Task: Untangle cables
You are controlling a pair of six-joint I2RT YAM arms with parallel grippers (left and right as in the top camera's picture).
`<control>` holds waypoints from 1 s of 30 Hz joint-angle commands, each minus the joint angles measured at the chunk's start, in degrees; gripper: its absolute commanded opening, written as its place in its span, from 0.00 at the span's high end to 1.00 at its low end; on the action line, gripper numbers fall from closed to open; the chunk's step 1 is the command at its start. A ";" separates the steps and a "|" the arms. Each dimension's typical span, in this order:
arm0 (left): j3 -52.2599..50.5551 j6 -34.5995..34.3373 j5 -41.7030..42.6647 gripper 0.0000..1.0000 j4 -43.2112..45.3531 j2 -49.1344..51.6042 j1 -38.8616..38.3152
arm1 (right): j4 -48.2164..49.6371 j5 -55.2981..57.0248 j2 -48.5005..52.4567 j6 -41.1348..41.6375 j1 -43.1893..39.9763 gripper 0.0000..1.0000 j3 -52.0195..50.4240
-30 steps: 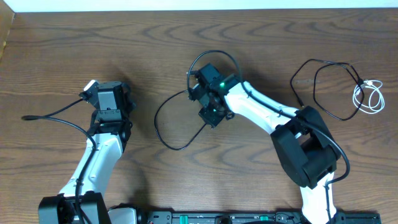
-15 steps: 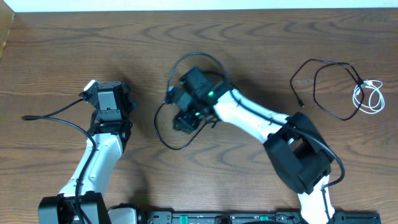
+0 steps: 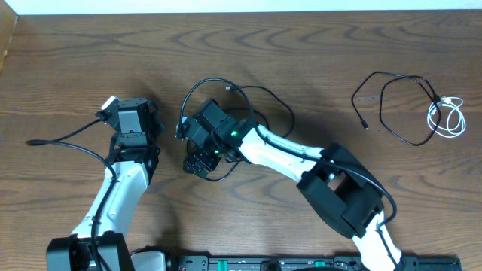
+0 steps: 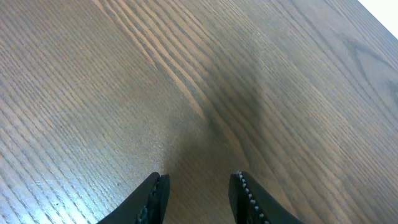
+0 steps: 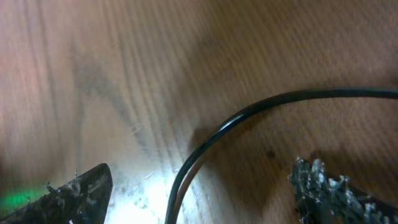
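Note:
A long black cable (image 3: 265, 95) lies looped on the wooden table around my right gripper (image 3: 197, 164), left of centre. In the right wrist view this cable (image 5: 211, 140) curves across the wood between the wide-open fingers (image 5: 329, 190) and touches neither. A second black cable (image 3: 392, 105) forms a loose loop at the far right. A short white cable (image 3: 444, 117) is coiled against its right side. My left gripper (image 3: 132, 105) hovers over bare wood at the left, its jaws part open with nothing between them (image 4: 199, 186).
A thick black wire (image 3: 68, 139) belonging to the left arm trails toward the table's left edge. The table's far edge (image 3: 241, 10) runs along the top. The right arm (image 3: 286, 154) stretches diagonally across the table's middle.
My right arm has swept left across the table, leaving the black cable loop where it lay. Its jaws have spread wide and the cable now lies loose between them. The left arm has not moved.

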 commanded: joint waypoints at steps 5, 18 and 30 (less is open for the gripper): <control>0.57 0.07 -0.33 0.63 0.15 -0.02 0.17 | 2.82 -6.93 3.91 4.00 -0.15 0.08 1.01; 0.57 0.07 -0.33 0.63 0.17 -0.02 0.17 | 6.60 -17.03 9.75 8.98 -4.02 0.24 1.01; 0.57 0.07 -0.33 0.63 0.17 -0.02 0.17 | 6.40 -18.08 10.01 9.33 -3.50 0.33 1.01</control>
